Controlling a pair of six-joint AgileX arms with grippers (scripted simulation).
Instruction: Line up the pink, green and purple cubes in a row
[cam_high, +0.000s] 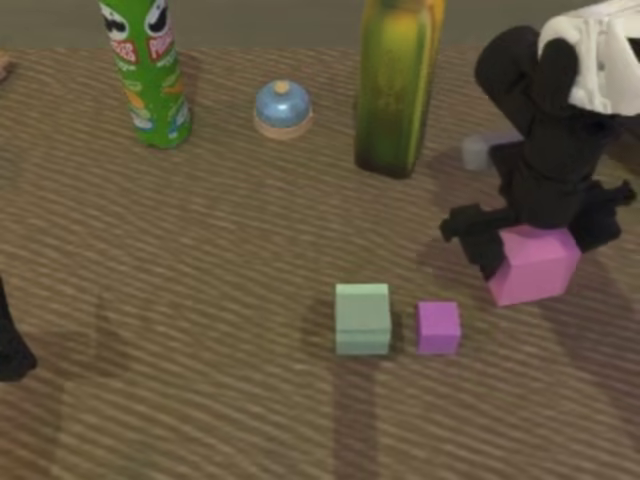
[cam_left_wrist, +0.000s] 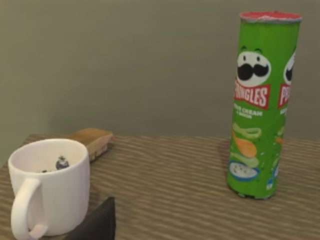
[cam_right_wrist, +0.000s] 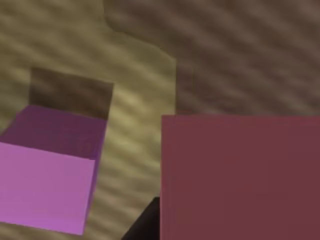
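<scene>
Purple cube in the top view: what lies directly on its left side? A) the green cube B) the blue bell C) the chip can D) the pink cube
A: the green cube sits just left of the purple cube, a narrow gap between them, while the pink cube lies to its right under the right gripper.
</scene>
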